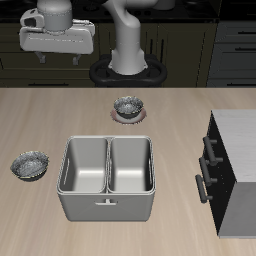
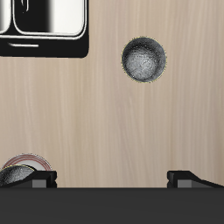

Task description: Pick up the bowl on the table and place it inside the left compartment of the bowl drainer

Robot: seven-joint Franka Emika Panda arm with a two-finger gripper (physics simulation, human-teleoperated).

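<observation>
Your jaws hung spread and empty above the pale wood tabletop (image 1: 60, 115); the bowl (image 1: 30, 164) sat beside the bowl drainer (image 1: 107, 205), dark cabinets (image 1: 205, 40) behind.

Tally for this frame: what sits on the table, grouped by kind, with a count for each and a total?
Grey bowls: 2, the bowl alone on the wood, and the like bowl on its saucer
Pinkish saucer: 1
Bowl drainer: 1
Dark cabinet: 1
Total: 5
The gripper is above the table, holding nothing.
</observation>
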